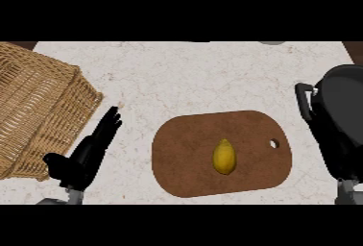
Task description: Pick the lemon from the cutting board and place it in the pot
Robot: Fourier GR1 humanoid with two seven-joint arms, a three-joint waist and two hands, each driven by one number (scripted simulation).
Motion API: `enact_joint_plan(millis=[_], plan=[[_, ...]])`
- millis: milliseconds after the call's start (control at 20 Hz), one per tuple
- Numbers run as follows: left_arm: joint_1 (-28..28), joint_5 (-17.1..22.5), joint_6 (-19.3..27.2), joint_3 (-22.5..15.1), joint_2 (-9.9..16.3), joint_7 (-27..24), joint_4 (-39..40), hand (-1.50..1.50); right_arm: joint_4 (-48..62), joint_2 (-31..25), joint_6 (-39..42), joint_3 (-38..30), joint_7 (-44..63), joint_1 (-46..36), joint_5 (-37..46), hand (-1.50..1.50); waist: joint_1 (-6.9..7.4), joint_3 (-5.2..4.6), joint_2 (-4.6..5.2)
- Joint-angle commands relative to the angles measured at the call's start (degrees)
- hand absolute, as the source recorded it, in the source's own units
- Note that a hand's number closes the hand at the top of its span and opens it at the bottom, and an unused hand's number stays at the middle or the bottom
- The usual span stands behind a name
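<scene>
A yellow lemon point(224, 156) lies lengthwise in the middle of the brown oval cutting board point(184, 158). The board has a small hole near its right end. At the right edge stands the black pot point(342, 103), cut off by the view, with a side handle point(305, 103) facing the board. My left hand point(89, 154) rests open at the lower left, fingers straight and pointing up and right, well left of the board. My right hand point(346, 161) shows as a dark shape above its grey wrist at the lower right, merging with the pot's black.
A large wicker basket point(35, 105) fills the left side, just beside my left hand. The pale marbled counter point(199, 77) stretches behind the board. A small grey object point(272, 43) peeks in at the top edge.
</scene>
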Motion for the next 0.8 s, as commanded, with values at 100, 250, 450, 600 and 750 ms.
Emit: enact_joint_plan(millis=[100,250,450,600,750], plan=[[0.1,-2.2,5.9,4.3,-1.0,-3.1,0.0,0.00,-13.5,-1.3,-6.5,-2.1,-14.6,0.8,7.9,1.50,-3.39,0.88,-2.64],[-0.2,-2.7,9.1,9.2,0.3,-5.5,0.2,0.00,-23.9,-4.5,-10.7,-6.7,-23.2,-3.9,11.9,1.50,-5.35,0.58,-5.21],[1.4,-1.8,10.2,10.7,0.1,-5.8,-1.7,0.00,-23.1,2.5,-31.6,-9.8,-20.5,10.2,22.3,-1.50,-6.89,0.81,-3.16],[3.0,-3.8,11.6,7.6,-3.3,-8.7,-2.0,0.00,-33.6,10.2,-34.7,-1.2,-28.9,16.2,27.4,-1.50,-5.57,0.87,-2.66],[0.9,-4.6,12.0,6.7,-4.5,-8.6,0.1,0.00,-40.8,15.8,-39.0,7.9,-33.7,23.1,34.7,-1.50,-5.81,0.82,-2.12]])
